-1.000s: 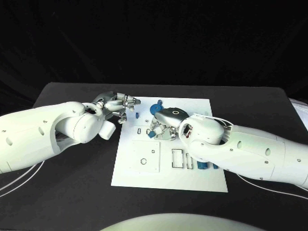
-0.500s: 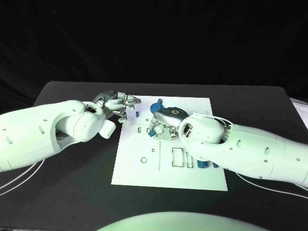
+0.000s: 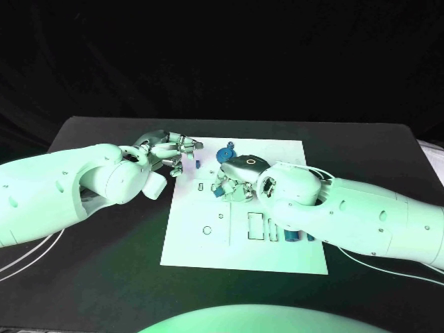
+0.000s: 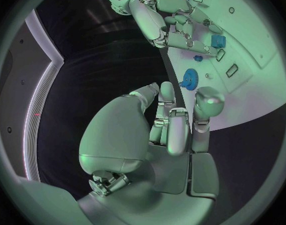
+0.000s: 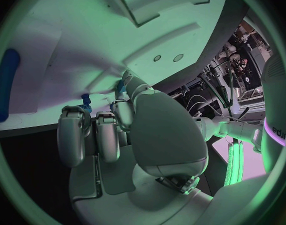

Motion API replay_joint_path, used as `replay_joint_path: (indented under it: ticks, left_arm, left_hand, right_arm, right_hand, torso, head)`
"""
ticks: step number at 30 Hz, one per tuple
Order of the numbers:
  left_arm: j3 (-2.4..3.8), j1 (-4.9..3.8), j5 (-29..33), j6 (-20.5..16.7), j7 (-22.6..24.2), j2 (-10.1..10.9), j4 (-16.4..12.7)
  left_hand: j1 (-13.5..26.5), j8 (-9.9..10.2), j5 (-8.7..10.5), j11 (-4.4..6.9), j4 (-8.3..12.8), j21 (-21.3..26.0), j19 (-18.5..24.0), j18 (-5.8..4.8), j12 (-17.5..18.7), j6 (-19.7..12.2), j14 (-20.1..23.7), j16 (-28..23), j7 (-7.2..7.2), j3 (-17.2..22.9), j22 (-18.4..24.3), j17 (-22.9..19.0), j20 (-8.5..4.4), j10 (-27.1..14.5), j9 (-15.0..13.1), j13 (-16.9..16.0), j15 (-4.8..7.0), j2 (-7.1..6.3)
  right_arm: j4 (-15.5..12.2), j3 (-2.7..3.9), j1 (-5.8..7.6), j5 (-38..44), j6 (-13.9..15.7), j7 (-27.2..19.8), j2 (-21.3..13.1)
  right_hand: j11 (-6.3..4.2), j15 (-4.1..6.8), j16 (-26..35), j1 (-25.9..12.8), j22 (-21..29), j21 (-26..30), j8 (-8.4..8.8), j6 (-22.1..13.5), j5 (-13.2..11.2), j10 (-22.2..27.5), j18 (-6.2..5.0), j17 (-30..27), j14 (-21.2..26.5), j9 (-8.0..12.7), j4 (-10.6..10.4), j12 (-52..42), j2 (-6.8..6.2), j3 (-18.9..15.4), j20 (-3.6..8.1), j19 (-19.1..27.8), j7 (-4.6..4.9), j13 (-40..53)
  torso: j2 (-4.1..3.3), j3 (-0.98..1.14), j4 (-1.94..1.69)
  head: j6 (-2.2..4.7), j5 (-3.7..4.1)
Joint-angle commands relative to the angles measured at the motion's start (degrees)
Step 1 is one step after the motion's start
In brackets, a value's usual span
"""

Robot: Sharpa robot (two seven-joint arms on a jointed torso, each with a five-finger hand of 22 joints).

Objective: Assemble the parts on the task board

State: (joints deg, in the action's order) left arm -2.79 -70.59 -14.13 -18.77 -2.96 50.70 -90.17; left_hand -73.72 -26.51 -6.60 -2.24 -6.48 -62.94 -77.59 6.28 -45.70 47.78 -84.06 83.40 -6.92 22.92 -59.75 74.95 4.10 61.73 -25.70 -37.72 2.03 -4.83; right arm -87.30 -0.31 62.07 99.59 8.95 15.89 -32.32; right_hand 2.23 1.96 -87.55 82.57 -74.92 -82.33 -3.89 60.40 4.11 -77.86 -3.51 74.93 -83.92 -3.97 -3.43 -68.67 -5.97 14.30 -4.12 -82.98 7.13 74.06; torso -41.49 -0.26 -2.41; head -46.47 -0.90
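The white task board [image 3: 244, 244] lies in the middle of the black table. A blue gear [image 3: 225, 156] [image 4: 190, 78] sits near its far edge. My right hand [image 3: 234, 182] [image 4: 174, 20] is bent down over the board's far half, its fingertips pinching a small blue part [image 3: 219, 192] [image 5: 86, 101] against the plate. That part is a blue block [image 4: 217, 40]. My left hand [image 3: 171, 152] [image 4: 174, 127] hovers at the board's far left corner, fingers curled together with nothing in them.
Several blue parts [image 3: 294, 238] stand in slots near the board's right edge. A long blue piece [image 5: 5, 85] lies on the board. A narrow blue piece [image 3: 196, 161] lies by my left hand. Bare black table [image 3: 102, 277] surrounds the plate.
My right hand has crept slightly toward the board's far left with the small part. The left hand stays where it was.
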Motion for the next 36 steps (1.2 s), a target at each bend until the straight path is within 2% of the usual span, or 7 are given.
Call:
replay_joint_path:
  ticks: [1, 13, 19, 24, 29, 36]
  left_arm:
    - [0.03, -0.01, -0.3, 1.1, 0.0, -0.1, -0.1]
    - [0.04, -0.01, -0.4, 1.2, -0.2, 0.0, -0.2]
    - [0.04, -0.01, -0.5, 1.2, -0.3, -0.1, -0.1]
    - [0.04, -0.01, -0.6, 1.2, -0.3, -0.1, -0.1]
    - [0.04, -0.01, -0.6, 1.2, -0.3, -0.1, -0.1]
    - [0.04, -0.01, -0.6, 1.2, -0.3, -0.1, -0.1]
  left_hand:
    - [-0.6, 0.2, 0.00, 0.15, 0.3, -0.3, -0.4, 0.42, 0.2, 0.4, -2.7, 0.4, 0.06, 0.0, -0.2, 7.5, 0.07, 0.0, 0.2, 0.1, -0.14, 0.03]
    - [-0.6, 0.2, 0.00, 0.15, 0.3, -0.3, -0.4, 0.42, 0.2, 0.4, -2.7, 0.4, 0.06, 0.0, -0.2, 7.5, 0.07, 0.0, 0.2, 0.1, -0.14, 0.03]
    - [-0.6, 0.2, 0.00, 0.15, 0.3, -0.3, -0.4, 0.42, 0.2, 0.4, -2.7, 0.4, 0.06, 0.0, -0.2, 7.5, 0.07, 0.0, 0.2, 0.1, -0.14, 0.03]
    - [-0.6, 0.2, 0.00, 0.15, 0.3, -0.3, -0.4, 0.42, 0.2, 0.4, -2.7, 0.4, 0.06, 0.0, -0.2, 7.5, 0.07, 0.0, 0.2, 0.1, -0.14, 0.03]
    - [-0.7, 0.2, 0.00, 0.15, 0.3, -0.3, -0.4, 0.42, 0.2, 0.4, -2.7, 0.4, 0.05, -0.1, -0.2, 7.5, 0.06, 0.0, 0.2, 0.2, -0.14, 0.08]
    - [-0.7, 0.2, 0.00, 0.15, 0.3, -0.3, -0.4, 0.42, 0.2, 0.4, -2.7, 0.4, 0.05, -0.1, -0.2, 7.5, 0.06, 0.0, 0.2, 0.2, -0.14, 0.08]
  right_arm:
    - [0.2, -0.17, -0.16, 0.1, -2.7, -0.5, 0.1]
    - [0.5, -0.25, -0.16, 0.1, -2.4, -0.6, 0.2]
    - [0.4, -0.26, -0.18, 0.0, -0.3, -0.7, 0.0]
    - [0.2, -0.26, -0.22, -0.3, 1.9, -1.1, -0.2]
    - [0.0, -0.26, -0.27, -0.7, 3.5, -1.5, -0.3]
    - [-0.7, -0.26, -0.38, -1.4, 5.6, -1.9, -0.9]
  right_hand:
    - [0.08, 0.40, -0.2, 0.4, -0.1, -0.2, -0.15, 0.2, 0.1, -0.1, 0.32, 12.1, -5.4, -0.1, 0.1, -0.4, 0.30, 0.1, 0.24, -0.2, -0.05, 0.1]
    - [-0.37, 0.92, 0.0, -1.0, -0.2, -0.3, -0.71, 2.0, 0.6, -0.6, 0.35, 11.9, -5.3, -0.3, 0.1, -1.0, 0.84, 0.8, 0.78, -0.3, -0.56, 0.4]
    - [-1.18, 1.47, 0.0, -1.4, -0.4, -0.4, -1.97, 4.8, 2.1, -1.2, 0.38, 11.9, -5.3, -0.7, 0.2, -1.7, 2.75, 2.2, 1.25, -0.4, -1.53, 0.9]
    - [-1.64, 1.77, 0.0, -1.3, -0.4, -0.4, -2.63, 6.0, 2.1, -1.6, 0.39, 11.9, -5.3, -1.0, 0.7, -2.0, 4.18, 3.3, 1.56, -0.4, -2.06, 1.1]
    - [-1.85, 1.97, 0.0, -1.6, -0.5, -0.4, -3.01, 6.5, 2.0, -1.8, 0.39, 11.9, -5.3, -1.1, 0.9, -2.1, 4.71, 3.8, 1.75, -0.5, -2.35, 1.2]
    - [-1.91, 1.99, 0.0, -1.7, -0.5, -0.4, -3.10, 6.6, 1.9, -1.8, 0.39, 11.9, -5.3, -1.2, 1.0, -2.0, 4.76, 3.8, 1.79, -0.5, -2.40, 1.1]
  torso:
    - [0.00, -0.01, 0.00]
    - [0.01, -0.03, -0.02]
    - [0.01, -0.04, -0.01]
    - [0.03, -0.02, 0.00]
    - [-0.03, -0.01, 0.01]
    - [0.00, 0.01, 0.00]
  head:
    - [-0.13, 0.08]
    - [-0.21, 0.05]
    - [-0.25, 0.05]
    - [-0.18, 0.06]
    - [-0.18, 0.05]
    - [-0.12, 0.00]
